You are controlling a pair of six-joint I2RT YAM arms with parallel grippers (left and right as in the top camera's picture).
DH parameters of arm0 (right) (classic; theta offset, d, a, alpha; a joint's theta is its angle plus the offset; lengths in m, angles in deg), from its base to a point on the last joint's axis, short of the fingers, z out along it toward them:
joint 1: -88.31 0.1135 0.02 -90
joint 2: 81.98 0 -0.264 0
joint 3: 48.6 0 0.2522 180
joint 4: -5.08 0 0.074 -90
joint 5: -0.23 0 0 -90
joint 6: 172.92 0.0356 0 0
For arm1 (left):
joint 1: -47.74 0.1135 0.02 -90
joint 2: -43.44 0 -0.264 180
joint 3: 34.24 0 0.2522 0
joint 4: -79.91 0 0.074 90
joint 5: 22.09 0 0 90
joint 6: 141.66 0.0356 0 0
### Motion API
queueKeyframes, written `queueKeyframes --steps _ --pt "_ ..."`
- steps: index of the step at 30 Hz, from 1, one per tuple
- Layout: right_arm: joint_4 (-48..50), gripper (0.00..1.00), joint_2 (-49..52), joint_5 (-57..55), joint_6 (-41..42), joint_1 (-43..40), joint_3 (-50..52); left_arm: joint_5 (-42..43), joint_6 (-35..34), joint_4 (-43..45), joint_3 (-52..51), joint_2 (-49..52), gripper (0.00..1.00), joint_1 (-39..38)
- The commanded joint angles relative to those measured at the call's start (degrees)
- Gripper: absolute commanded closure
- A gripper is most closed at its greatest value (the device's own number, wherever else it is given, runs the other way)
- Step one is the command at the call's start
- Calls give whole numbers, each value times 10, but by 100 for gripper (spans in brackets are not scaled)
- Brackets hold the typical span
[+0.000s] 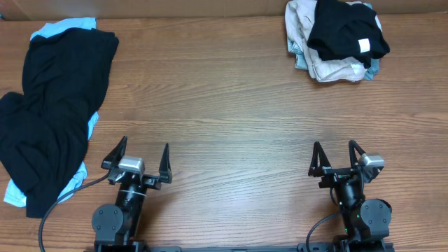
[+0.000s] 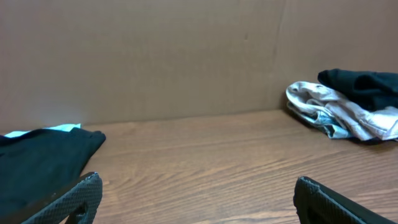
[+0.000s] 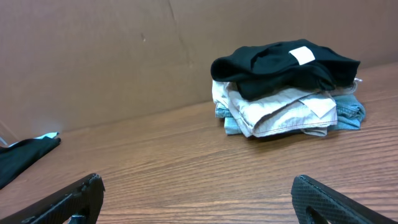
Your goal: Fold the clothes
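Wood-grain table [image 1: 224, 105] fills the overhead view, and a plain cardboard wall [image 2: 186, 56] closes it off at 12 o'clock. Both arms sit at the 6 o'clock edge. The left gripper [image 1: 145, 143] has its jaws spread wide and holds nothing. The right gripper [image 1: 334, 143] is equally wide and also empty.

The unfolded work lies on the left side. A loose black garment [image 1: 56, 119] is sprawled over a light blue garment [image 1: 66, 26], whose edges show at the far corner and along the near hem. From the left gripper this heap lies at about 10 o'clock, and its nearest rumpled edge is close by at 9 o'clock. Its long axis runs roughly from 12 to 6 o'clock, leaning a little toward 1 and 7, so it lies almost parallel to the gripper's line of reach.

A stack [image 1: 329, 66] of beige and pale blue pieces, topped by a black shirt [image 1: 343, 28] with a white label [image 1: 364, 46], sits at about 12 o'clock from the right gripper. It is well apart from that gripper and looks already dealt with.

The left arm is plainly the nearer one to the loose heap. The right arm would have to cross most of the table toward 9 o'clock to help spread it.
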State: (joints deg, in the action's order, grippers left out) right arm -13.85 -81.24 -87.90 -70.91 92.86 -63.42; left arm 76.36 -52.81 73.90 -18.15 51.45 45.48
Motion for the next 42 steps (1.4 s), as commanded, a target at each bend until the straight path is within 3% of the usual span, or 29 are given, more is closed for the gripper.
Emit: queueKeyframes --steps 1,6,42 --pt "4 0 -6 -8 4 3 6 17 -6 -27 -21 -38 0 18" --pt "4 0 -6 -8 4 3 6 20 -6 -114 -21 -70 0 35" --pt "4 0 -6 -8 4 3 6 19 -8 -111 -21 -78 0 35"
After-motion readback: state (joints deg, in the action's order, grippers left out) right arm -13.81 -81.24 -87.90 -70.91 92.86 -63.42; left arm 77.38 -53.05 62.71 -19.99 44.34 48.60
